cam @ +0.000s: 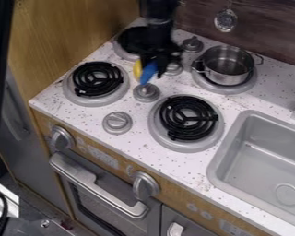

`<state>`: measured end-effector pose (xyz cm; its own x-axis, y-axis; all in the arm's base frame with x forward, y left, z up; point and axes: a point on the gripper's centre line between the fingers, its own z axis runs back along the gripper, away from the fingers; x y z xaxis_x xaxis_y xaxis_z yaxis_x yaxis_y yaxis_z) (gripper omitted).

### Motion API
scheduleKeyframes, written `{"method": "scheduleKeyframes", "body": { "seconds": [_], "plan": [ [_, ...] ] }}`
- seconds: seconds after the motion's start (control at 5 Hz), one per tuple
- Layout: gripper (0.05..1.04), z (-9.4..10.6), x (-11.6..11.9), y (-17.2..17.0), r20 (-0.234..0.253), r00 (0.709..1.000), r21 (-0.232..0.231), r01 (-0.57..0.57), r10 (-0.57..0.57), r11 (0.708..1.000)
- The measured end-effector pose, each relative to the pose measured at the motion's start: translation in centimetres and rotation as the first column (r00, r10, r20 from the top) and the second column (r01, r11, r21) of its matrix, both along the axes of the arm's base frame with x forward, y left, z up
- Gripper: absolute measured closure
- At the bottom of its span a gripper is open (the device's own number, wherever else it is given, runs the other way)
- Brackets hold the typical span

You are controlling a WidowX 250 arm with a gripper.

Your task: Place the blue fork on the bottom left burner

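The black gripper (160, 57) hangs over the back left part of the stove, between the burners, and is shut on the blue fork. A short blue piece of the fork (149, 73) slants down from its tip, above a small knob; the rest is hidden by the gripper. Right beside the blue, a curved yellow piece (138, 71) shows; whether it belongs to the fork I cannot tell. The bottom left burner (97, 79), a black coil on a grey round base, lies down and left of the gripper, with nothing on it.
A metal pot (225, 65) stands on the back right burner. The front right burner (188, 118) has a bare coil, and the grey sink (236, 150) lies to its right. Knobs (117, 122) rise between the burners. A wooden wall (57, 27) borders the left side.
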<state>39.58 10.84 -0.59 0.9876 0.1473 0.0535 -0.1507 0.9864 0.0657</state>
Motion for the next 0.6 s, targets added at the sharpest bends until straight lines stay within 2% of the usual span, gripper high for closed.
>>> {"method": "scheduleKeyframes", "body": {
  "seconds": [0.2,0.4,0.6],
  "plan": [
    [0.683,-0.5,-1.4,4.1,-0.012,0.998,0.014,-0.062,0.062,0.998],
    [0.683,-1.6,-1.8,6.3,-0.037,0.995,0.011,-0.091,0.091,0.996],
    [0.683,-2.3,-2.0,9.1,-0.042,0.995,0.030,-0.093,0.094,0.995]
  ]
}}
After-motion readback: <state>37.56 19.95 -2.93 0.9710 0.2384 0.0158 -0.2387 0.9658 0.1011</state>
